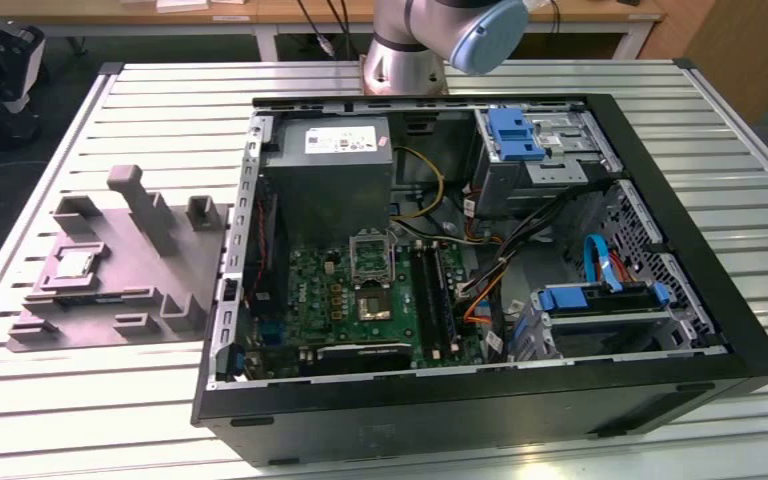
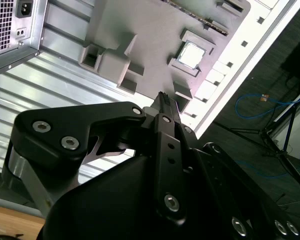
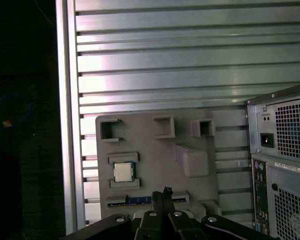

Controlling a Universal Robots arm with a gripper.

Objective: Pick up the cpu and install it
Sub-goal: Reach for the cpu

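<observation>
Jaws sit pressed tip to tip with nothing between them in the second wrist view, poised over the grey holder (image 2: 155, 30). The cpu (image 2: 192, 55) lies flat in a square recess there, apart from the tips. In the first wrist view the cpu (image 3: 123, 172) lies near the closed tips, with the computer case (image 3: 285, 130) beside the holder. In the exterior view the cpu (image 1: 75, 263) rests in the holder at the exterior view's left on the slatted tabletop (image 1: 91, 420), well apart from the green board (image 1: 344, 300).

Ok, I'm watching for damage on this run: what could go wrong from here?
1. The cpu lies flat between raised blocks of the grey holder; the shut fingers could strike a block or tip the chip.
2. In the case, loose cables run right beside the board and could snag the arm.
</observation>
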